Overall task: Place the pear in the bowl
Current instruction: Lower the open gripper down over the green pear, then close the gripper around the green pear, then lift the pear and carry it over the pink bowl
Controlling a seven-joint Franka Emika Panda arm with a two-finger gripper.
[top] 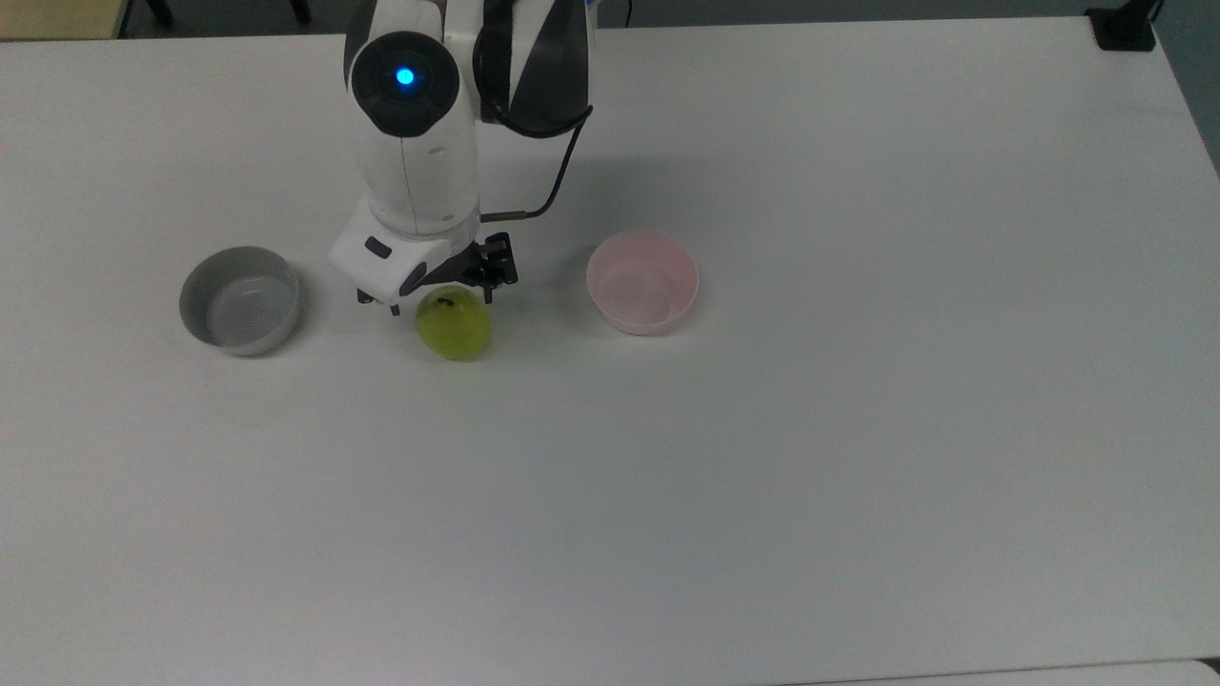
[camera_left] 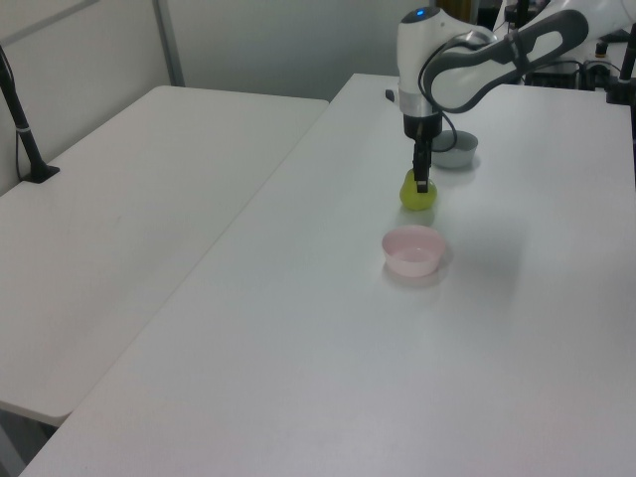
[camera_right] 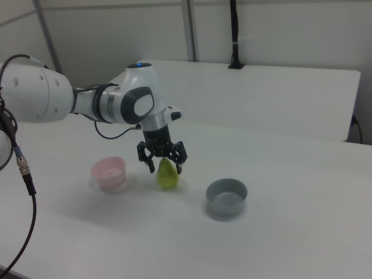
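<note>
The yellow-green pear (top: 457,331) stands upright on the white table between two bowls, also seen as the pear (camera_right: 168,176) and the pear (camera_left: 417,198). The pale pink bowl (top: 642,281) sits empty to the pear's right in the top view, and to its left in the right view as the bowl (camera_right: 108,172). My gripper (top: 441,301) is open and lowered over the pear's upper part. In the right view the gripper (camera_right: 165,168) has a finger on each side of the pear's neck, with a gap on both sides.
A grey bowl (top: 240,300) of similar size sits empty at the pear's other side, also seen as the grey bowl (camera_right: 226,196). The arm (top: 415,143) reaches in from the table's far edge. A second white table (camera_left: 129,199) adjoins in the left view.
</note>
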